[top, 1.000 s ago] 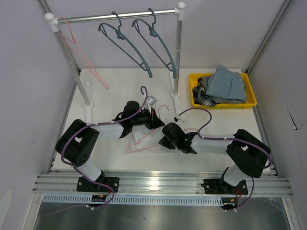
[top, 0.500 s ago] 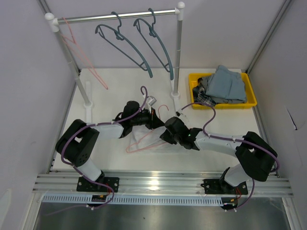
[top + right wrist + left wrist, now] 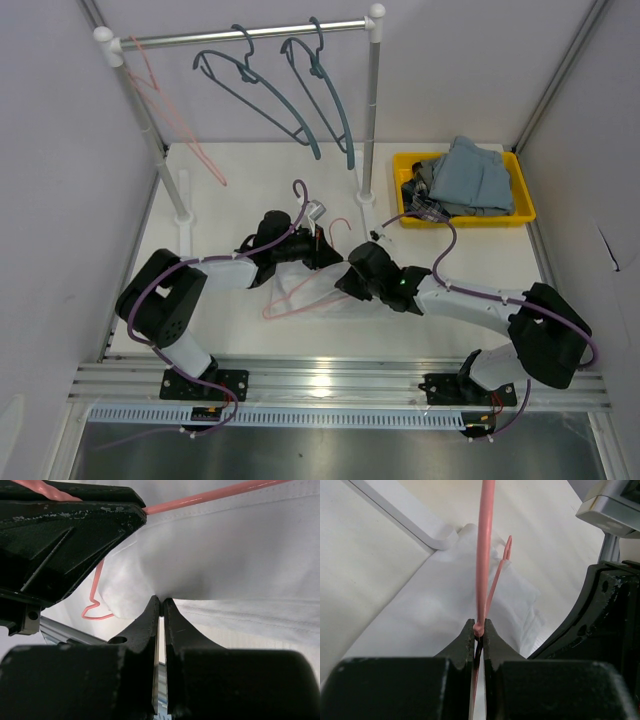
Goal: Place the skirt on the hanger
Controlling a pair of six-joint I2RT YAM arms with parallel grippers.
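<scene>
A pink hanger (image 3: 290, 300) lies on the white table, with a white skirt (image 3: 325, 297) over its right part, hard to tell from the table. My left gripper (image 3: 326, 256) is shut on the hanger's wire (image 3: 484, 555) near its hook. In the left wrist view the skirt (image 3: 445, 595) lies bunched under the wire. My right gripper (image 3: 347, 281) sits just right of the left one and is shut on a fold of the skirt (image 3: 210, 555). In the right wrist view the hanger (image 3: 210, 496) runs over the cloth, and the left gripper's black body (image 3: 65, 535) is close at upper left.
A clothes rack (image 3: 250, 33) stands at the back with two blue hangers (image 3: 300, 90) and a pink hanger (image 3: 165, 110) at its left post. A yellow bin (image 3: 465, 190) of grey-blue clothes sits at the back right. The rack's right pole (image 3: 371, 120) rises just behind the grippers.
My right gripper has risen a little, staying close to the left gripper. The left arm has held still. The blue hangers on the rack have swung a little.
</scene>
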